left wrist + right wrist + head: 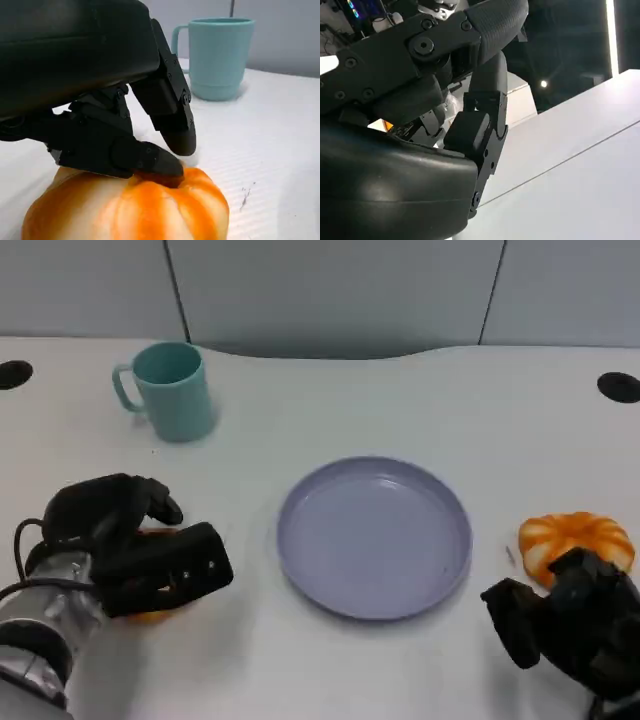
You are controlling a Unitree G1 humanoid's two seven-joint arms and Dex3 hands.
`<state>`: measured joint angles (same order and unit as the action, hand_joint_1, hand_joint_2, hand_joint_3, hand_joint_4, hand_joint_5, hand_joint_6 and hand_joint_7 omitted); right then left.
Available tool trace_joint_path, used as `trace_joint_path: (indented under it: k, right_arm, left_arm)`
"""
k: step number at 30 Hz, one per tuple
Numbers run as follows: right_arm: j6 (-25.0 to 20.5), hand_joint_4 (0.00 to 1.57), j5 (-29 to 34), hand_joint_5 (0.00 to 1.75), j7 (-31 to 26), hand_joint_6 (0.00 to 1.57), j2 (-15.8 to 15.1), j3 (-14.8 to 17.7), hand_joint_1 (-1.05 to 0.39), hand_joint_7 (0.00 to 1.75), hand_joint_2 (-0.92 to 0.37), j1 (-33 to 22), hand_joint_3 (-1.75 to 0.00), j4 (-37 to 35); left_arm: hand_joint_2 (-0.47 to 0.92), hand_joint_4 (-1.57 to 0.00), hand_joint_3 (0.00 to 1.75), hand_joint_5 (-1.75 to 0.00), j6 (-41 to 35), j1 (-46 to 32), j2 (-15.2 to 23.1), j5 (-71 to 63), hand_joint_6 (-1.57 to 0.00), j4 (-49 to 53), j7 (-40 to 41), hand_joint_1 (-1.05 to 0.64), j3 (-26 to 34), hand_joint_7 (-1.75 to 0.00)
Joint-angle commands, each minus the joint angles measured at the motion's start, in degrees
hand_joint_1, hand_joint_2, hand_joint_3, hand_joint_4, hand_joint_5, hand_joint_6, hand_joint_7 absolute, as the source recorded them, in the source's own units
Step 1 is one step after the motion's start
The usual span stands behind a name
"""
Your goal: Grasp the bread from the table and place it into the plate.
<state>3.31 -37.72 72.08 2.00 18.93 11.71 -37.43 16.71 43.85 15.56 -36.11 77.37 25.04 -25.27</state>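
With the black left hand (125, 555) closing its fingers (172, 112) over the glossy orange-striped bread roll (130, 207) on the table left of the empty round lavender plate (374, 536), its smooth crust may slip out on lifting.

No text, label, brand, number or sign can be read in any of the views. The teal mug (172, 390) has a plain wall with no print, the lavender plate (374, 536) is unmarked, and the white worktop (400, 400) carries no lettering. The black shells of the left hand (140, 550) and the right hand (575, 625) show screws and seams but no legible marking. In the right wrist view, small coloured lights glow on a dark screen (357, 7) in the background, too blurred to read as characters.
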Motion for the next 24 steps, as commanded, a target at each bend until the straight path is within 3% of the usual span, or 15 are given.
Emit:
trace_joint_path:
  k: [1, 5, 12, 19, 21, 24]
  right_arm:
    - [0.0, 0.91, -0.1, 1.75, -0.2, 1.12, -1.2, 0.2, -0.36, 0.55, -0.83, 0.8, 0.00, -0.4]
    - [0.9, 0.91, -0.3, 1.75, 0.4, 1.14, -1.2, 0.9, -0.37, 0.59, -0.83, 1.8, 0.00, -2.4]
    - [1.3, 0.90, -0.1, 1.75, 0.7, 1.12, -1.4, 0.9, -0.37, 0.48, -0.83, 2.5, 0.00, -3.6]
    - [2.7, 0.91, 0.1, 1.75, 0.6, 1.14, -0.9, 0.7, -0.38, 0.47, -0.83, 1.9, 0.00, -2.8]
    - [2.4, 0.91, 0.1, 1.75, 0.4, 1.14, -0.9, 0.6, -0.39, 0.46, -0.84, 1.8, 0.00, -2.6]
    - [2.1, 0.92, -0.3, 1.75, 0.4, 1.13, -0.6, 0.7, -0.38, 0.68, -0.83, 2.1, 0.00, -2.8]
  left_arm:
    - [0.88, -0.71, 0.04, -1.02, 2.8, 2.2, 1.5, 1.2, -0.98, -0.3, 2.1, -0.22, 1.9, -0.37]
    - [0.90, -0.71, 0.03, -1.05, 5.2, 3.8, 1.8, 2.8, -0.95, -0.9, 1.3, -0.25, 4.2, -0.37]
    - [0.92, -0.72, 0.02, -1.04, 7.4, 5.5, 2.7, 2.5, -0.95, -1.7, -0.5, -0.25, 4.4, -0.38]
    - [0.91, -0.66, 0.01, -0.92, 10.4, 4.2, 6.5, 2.4, -0.89, -7.5, -12.4, -0.34, 3.7, -0.31]
    - [0.90, -0.62, 0.00, -0.89, 11.3, 2.0, 9.5, 1.9, -0.84, -13.5, -16.3, -0.44, 3.0, -0.27]
    - [0.92, -0.39, 0.06, -0.83, 9.5, -3.1, 14.3, 2.3, -0.66, -26.0, -25.1, -0.73, 3.0, -0.15]
